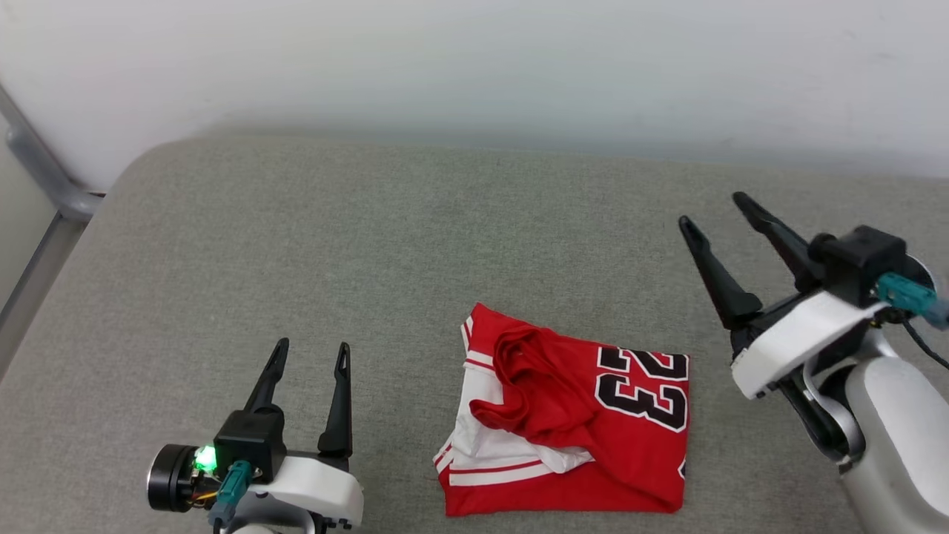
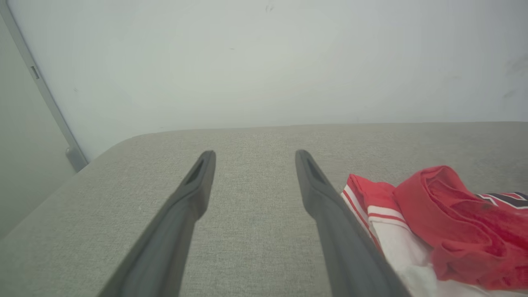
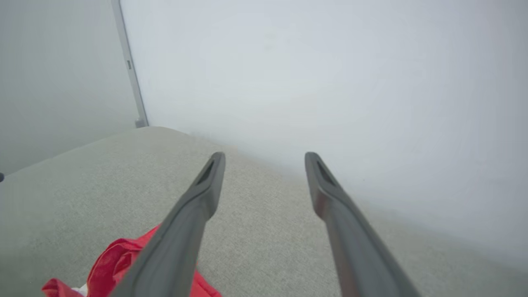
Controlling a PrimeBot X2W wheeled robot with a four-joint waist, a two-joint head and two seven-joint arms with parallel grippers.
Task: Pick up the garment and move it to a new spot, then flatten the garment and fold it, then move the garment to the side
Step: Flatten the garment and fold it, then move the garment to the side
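Your red jersey [image 1: 593, 415] lay along the cushion's [image 1: 296, 222] front edge, between left end effector [image 1: 312, 345] and right end effector [image 1: 710, 208], both wide, empty.

You have bright, soft, even light. The wall [image 1: 474, 67] washes out pale, and a faint shadow band lies where it meets the grey cushion [image 1: 296, 245]. Your right wrist view looks hazy, softer than the others.

— What do the hands look like?
— Left gripper [image 1: 312, 345] and right gripper [image 1: 710, 208]: each has two long black tapering fingers [image 1: 339, 408], slotted near the tips, on white housings [image 1: 801, 334].
— Wiring?
— Teal plugs [image 1: 904, 291], a green light [image 1: 205, 457], and a silver-grey forearm [image 1: 897, 437].
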